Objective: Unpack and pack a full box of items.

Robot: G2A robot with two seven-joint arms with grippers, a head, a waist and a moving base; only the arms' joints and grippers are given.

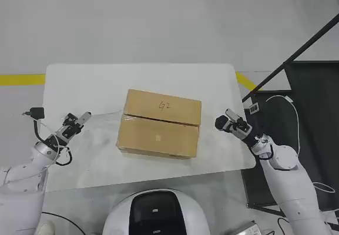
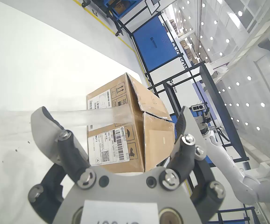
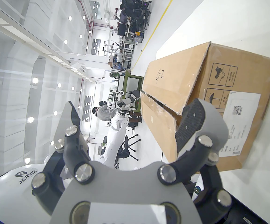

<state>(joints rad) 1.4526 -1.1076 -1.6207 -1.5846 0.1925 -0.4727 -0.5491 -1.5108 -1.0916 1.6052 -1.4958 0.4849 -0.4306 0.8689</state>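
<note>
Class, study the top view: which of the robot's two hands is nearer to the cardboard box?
Right. The right hand hovers close beside the cardboard box, at its right end; the left hand stands farther off its left end.

box [image 1: 159,124] top: handwritten "G2" | box ends: barcode labels [image 2: 111,145], handling symbols [image 3: 223,74], small print unreadable
</note>
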